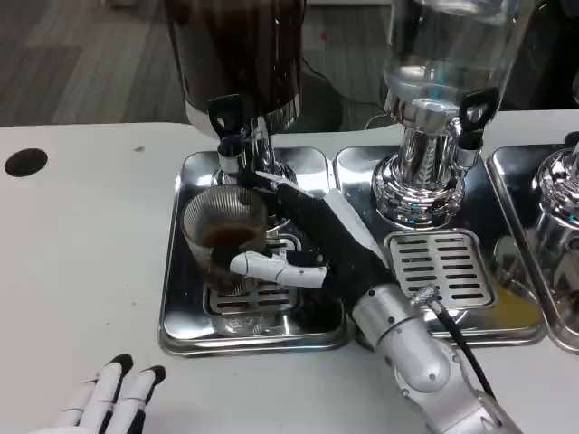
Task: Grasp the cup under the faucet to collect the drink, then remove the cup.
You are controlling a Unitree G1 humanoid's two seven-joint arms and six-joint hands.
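White bench [81,271] carrying steel drip trays under a row of drink dispensers; the glass cup [224,237] stands on the left tray [181,316] below the dark dispenser's faucet [231,136], a little brown drink in its bottom. Right hand [312,244] wrapped around the cup, thumb across its front; left hand [109,398] hovering above the bench near the edge, fingers loosely apart, holding nothing. Step judged: collecting, barely begun; next calls for holding steady under the spout, then drawing the cup out level.

Clear cup [223,237] holds brown drink [226,237]; tray [190,312] silver, table [81,235] white.
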